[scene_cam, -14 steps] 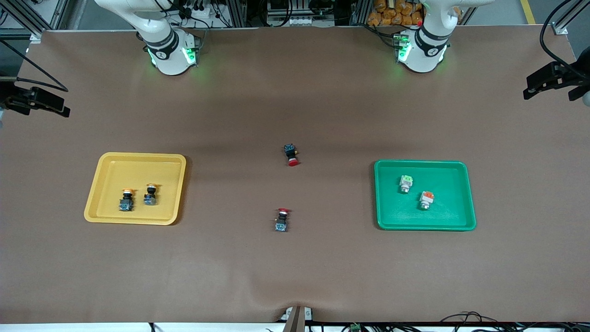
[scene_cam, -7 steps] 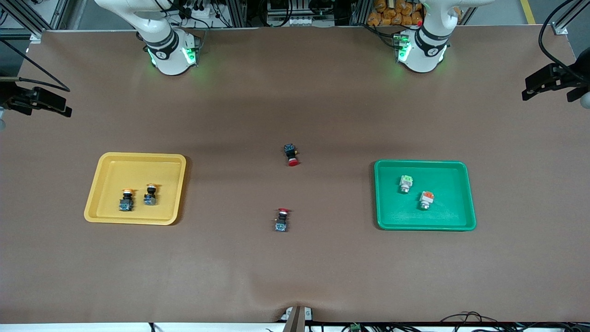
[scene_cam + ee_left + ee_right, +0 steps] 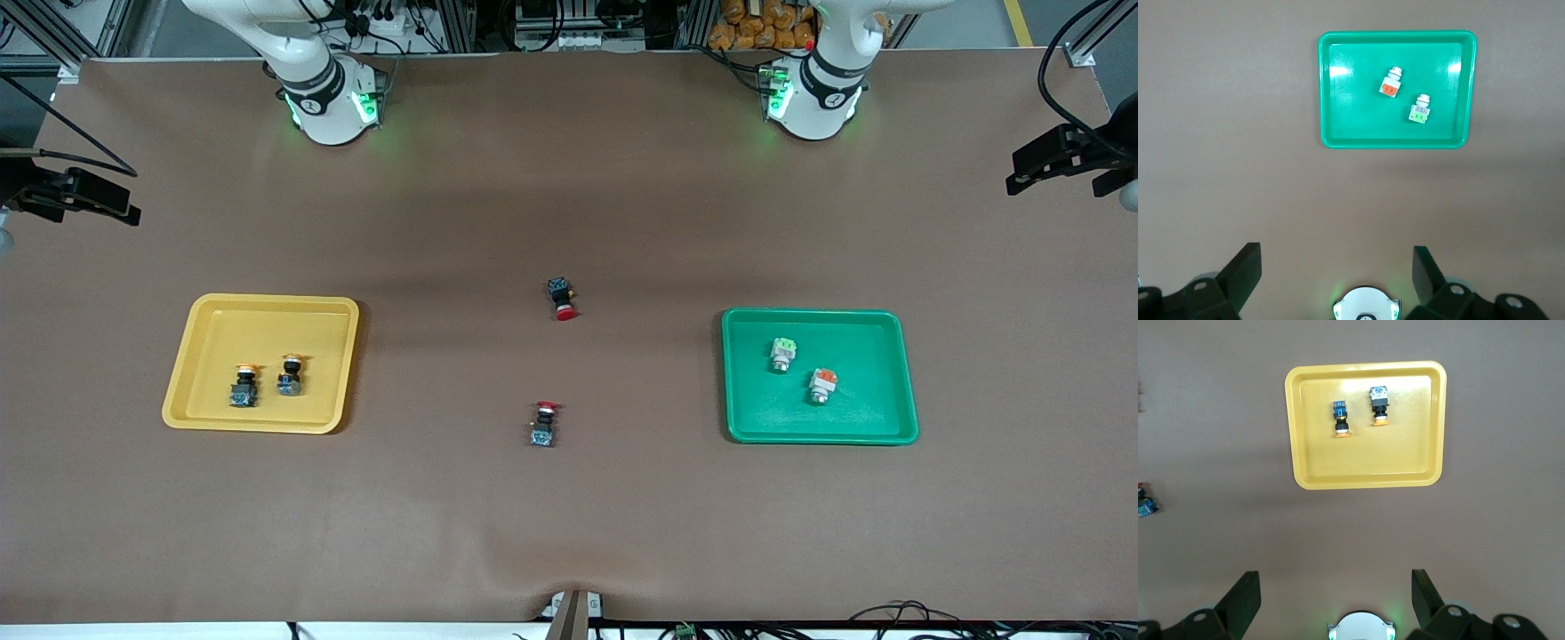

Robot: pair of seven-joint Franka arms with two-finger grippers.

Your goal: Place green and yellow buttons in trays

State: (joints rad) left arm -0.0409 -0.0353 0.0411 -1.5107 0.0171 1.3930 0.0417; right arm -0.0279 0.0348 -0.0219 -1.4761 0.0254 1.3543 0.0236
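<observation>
I have the right gripper (image 3: 1331, 600) raised high over the yellow tray (image 3: 204, 409), fingers spread and empty, with two yellow-capped buttons (image 3: 244, 386) in it. Two red-capped switches (image 3: 561, 299) lie mid-table. The left gripper (image 3: 1336, 280) hangs high over the green tray (image 3: 898, 373), likewise spread, with the green-block button (image 3: 781, 354) and orange-block button (image 3: 822, 385) inside.

Glossy plastic on the green tray (image 3: 1328, 87), bright glare spots near two corners. Same smooth plastic look on the yellow tray (image 3: 1301, 427), just less shiny. Matt brown table cover (image 3: 569, 516), paper-like, faint ripple at the near edge. White plastic collars on the two white switches (image 3: 781, 355) (image 3: 822, 385), plastic blocks.
</observation>
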